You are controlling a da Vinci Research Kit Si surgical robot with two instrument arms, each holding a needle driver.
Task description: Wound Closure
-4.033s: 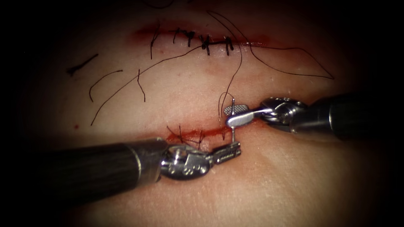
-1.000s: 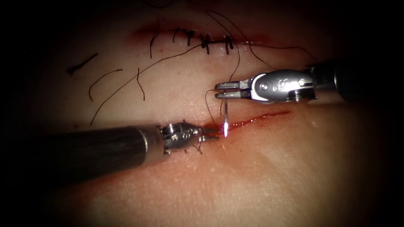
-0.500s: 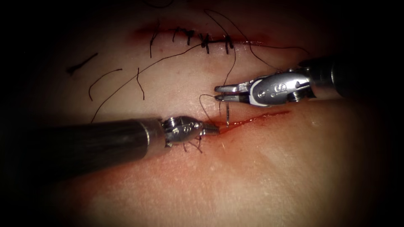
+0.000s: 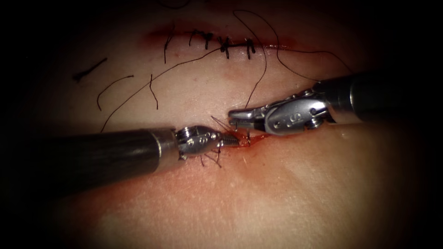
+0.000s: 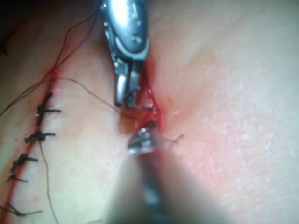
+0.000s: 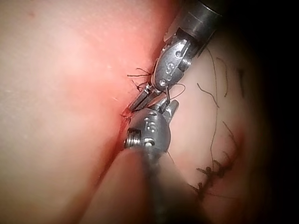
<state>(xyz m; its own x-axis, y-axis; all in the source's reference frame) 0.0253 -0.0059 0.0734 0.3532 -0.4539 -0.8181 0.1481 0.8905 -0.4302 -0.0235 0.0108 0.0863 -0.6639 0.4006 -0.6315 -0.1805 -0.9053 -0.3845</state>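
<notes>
While the needle (image 4: pixel 248 136) is mostly buried from sight, a short bit of its shaft shows just under the tip of the right pincer (image 4: pixel 234 118), going down into the cut (image 4: pixel 258 136). So it looks like it's in the tissue (image 4: pixel 286 193) right at the wound edge. How deep, I can't tell. The right pincer's jaws sit nearly together on what looks like the needle's upper end, which is how I read the left wrist view too (image 5: pixel 125 100).

The left pincer (image 4: pixel 234 140) sits just across from it, nose to nose, with its tip pressed into the red fluid (image 4: pixel 244 144) at the cut. Jaws look closed or close to it, but whether it's pinching tissue or just pushing on it, I honestly can't tell.

Thread (image 4: pixel 258 74) trails away from the right pincer toward the far stitched cut (image 4: pixel 221 45), with a small loop lying between the two tips. Loose cut ends (image 4: pixel 115 87) lie well off beyond the left pincer.

What could go wrong: the two tips are so crowded that they could knock each other and twist the needle in its grip. That little loop of thread could also snag on a jaw. And if the needle is levered sideways, the wound edge could tear.
</notes>
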